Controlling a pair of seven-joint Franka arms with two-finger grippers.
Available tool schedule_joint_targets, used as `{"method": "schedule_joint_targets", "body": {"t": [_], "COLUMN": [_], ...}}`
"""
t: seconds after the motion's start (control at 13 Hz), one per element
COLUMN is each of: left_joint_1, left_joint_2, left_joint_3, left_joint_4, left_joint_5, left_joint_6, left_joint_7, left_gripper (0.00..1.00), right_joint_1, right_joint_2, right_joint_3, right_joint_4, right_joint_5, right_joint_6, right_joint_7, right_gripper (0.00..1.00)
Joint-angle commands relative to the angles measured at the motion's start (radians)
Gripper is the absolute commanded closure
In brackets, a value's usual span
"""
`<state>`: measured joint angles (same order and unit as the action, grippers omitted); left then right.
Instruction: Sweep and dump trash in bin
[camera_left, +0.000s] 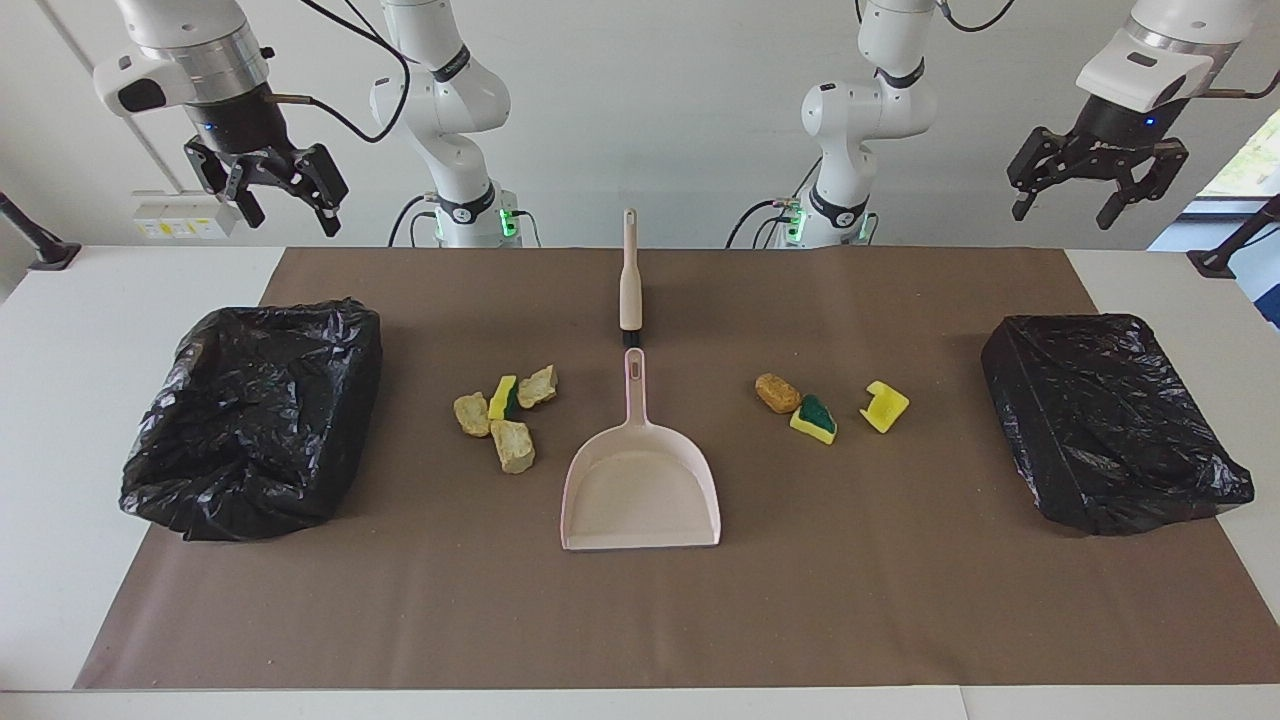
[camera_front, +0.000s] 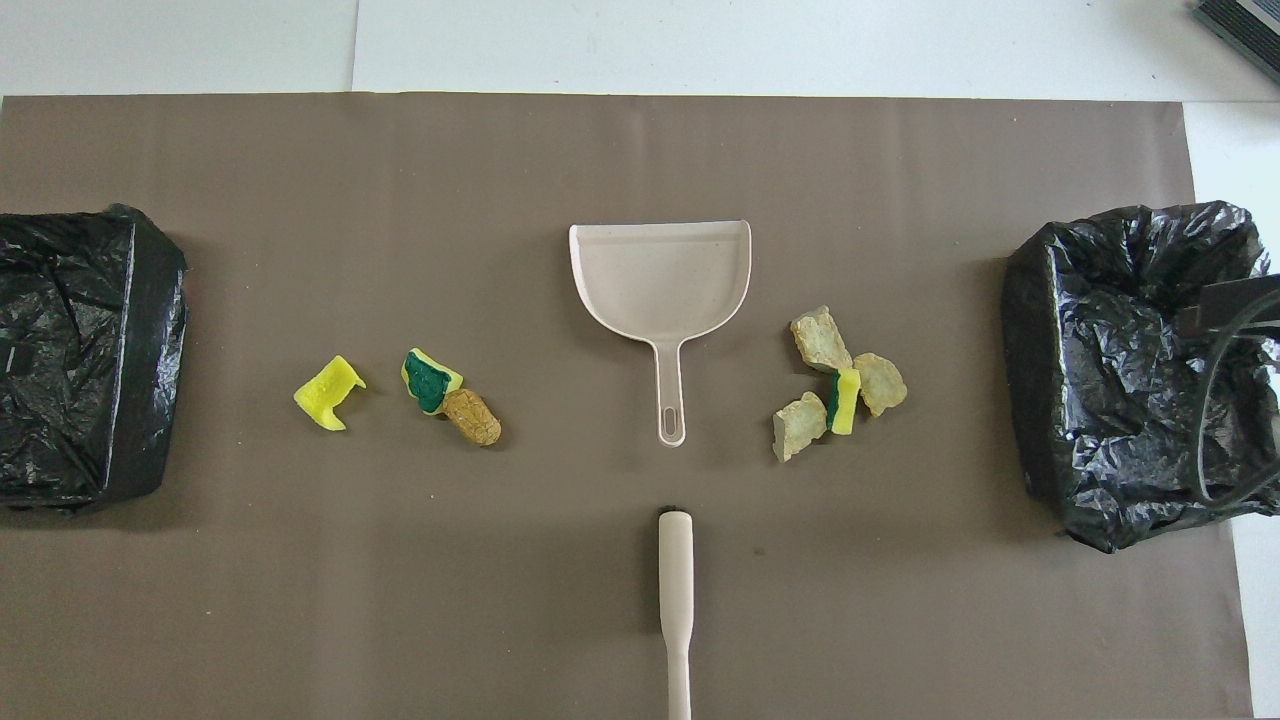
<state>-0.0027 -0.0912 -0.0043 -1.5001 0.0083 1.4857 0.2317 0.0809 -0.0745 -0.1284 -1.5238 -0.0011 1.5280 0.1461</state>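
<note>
Only the facing view shows both pincers: the right pincer (camera_left: 283, 200) hangs high over the table's (camera_left: 60, 330) right-arm end with its fingers spread wide and empty, and the left pincer (camera_left: 1065, 190) hangs high over the left-arm end, equally wide and empty. The overhead view shows just part of the right pincer and a cable looping over one bin.

The trash lies on the brown paper mat (camera_left: 400, 620) in two clusters flanking the dustpan (camera_left: 640, 490). Toward the right arm's end: three tan crumbly foam chunks (camera_left: 514, 445) around a yellow sponge bit (camera_left: 501, 397) standing on edge, long axis running from twelve to six o'clock in the overhead view. Toward the left arm's end: an orange-brown oval lump (camera_left: 777, 392), touching a green-backed sponge bit (camera_left: 814, 418), and a notched yellow scrap (camera_left: 884, 406) apart.

The smooth beige dustpan's handle points toward the robots, in line with the brush (camera_left: 630, 275) – bristles facing the handle. Two bins lined with crinkled black plastic (camera_left: 255, 415) (camera_left: 1110, 425) sit at the mat's ends.
</note>
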Motion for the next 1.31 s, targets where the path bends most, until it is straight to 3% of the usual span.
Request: {"method": "schedule_joint_targets", "body": {"t": [0.0,1.08,1.23], "left_joint_1": [0.006,-0.007,-0.057], "left_joint_2": [-0.015,-0.021,-0.021], "left_joint_3": [-0.008,-0.02,-0.022], "left_joint_4": [-0.02,-0.031,-0.031], "left_joint_5": [0.01,-0.001,-0.002], "left_joint_6": [0.008,0.013,0.022], "left_joint_7": [0.006,0.001,0.0], "left_gripper": [0.0,0.0,0.0], "right_joint_1": [0.0,0.0,0.0], "right_joint_2": [-0.018,-0.018,-0.018], "right_joint_3": [-0.002,-0.002,-0.002], "right_joint_4": [-0.018,-0.018,-0.018], "right_joint_5": [-0.002,-0.002,-0.002], "right_joint_6": [0.0,0.0,0.0], "right_joint_7": [-0.01,-0.01,-0.01], "right_gripper": [0.0,0.0,0.0]}}
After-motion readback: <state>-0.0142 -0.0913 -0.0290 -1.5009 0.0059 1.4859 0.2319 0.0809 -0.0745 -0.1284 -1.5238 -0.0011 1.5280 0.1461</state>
